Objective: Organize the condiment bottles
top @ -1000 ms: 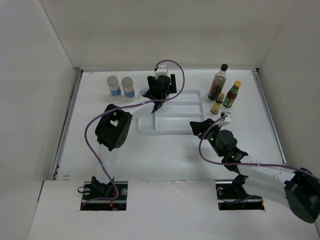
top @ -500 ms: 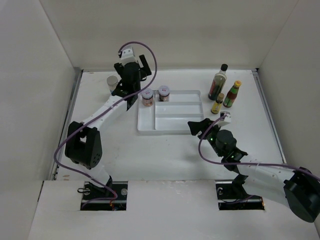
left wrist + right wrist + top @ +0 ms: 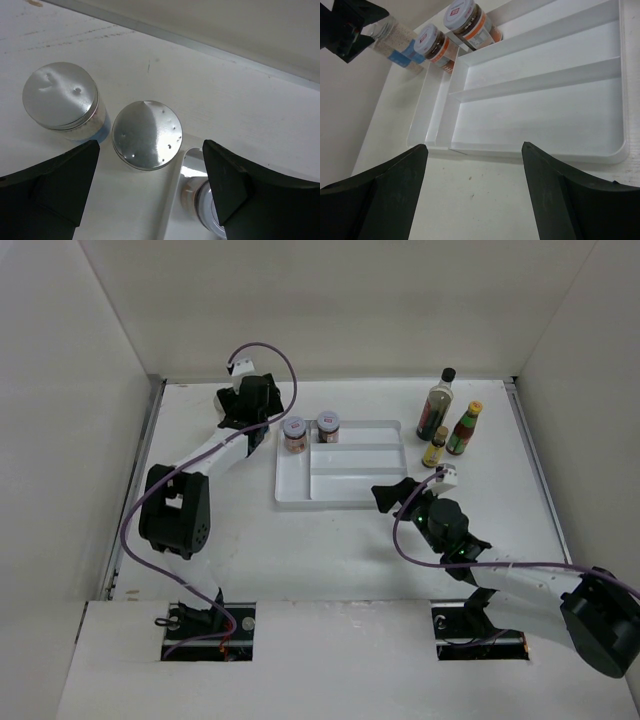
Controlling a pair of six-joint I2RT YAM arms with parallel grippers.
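Observation:
Two silver-lidded jars (image 3: 60, 95) (image 3: 147, 134) stand side by side at the back left. My left gripper (image 3: 250, 405) hovers open right above them and hides them in the top view; it is empty (image 3: 150, 185). Two reddish-brown spice jars (image 3: 294, 433) (image 3: 328, 426) stand in the far left end of the white tray (image 3: 350, 475). The tall dark bottle (image 3: 437, 405), the red sauce bottle (image 3: 464, 428) and the tiny yellow bottle (image 3: 435, 448) stand grouped at the back right. My right gripper (image 3: 392, 492) is open and empty at the tray's near right corner.
White walls close in the table on the left, back and right. In the right wrist view the tray (image 3: 545, 105) has long compartments lying bare, with the spice jars (image 3: 436, 46) at its far end and a blue-labelled jar (image 3: 395, 42) beyond.
My left arm has swung from over the tray to the back left and now sits over the silver-lidded jars. The spice jars in the tray came into view. The right arm barely moved.

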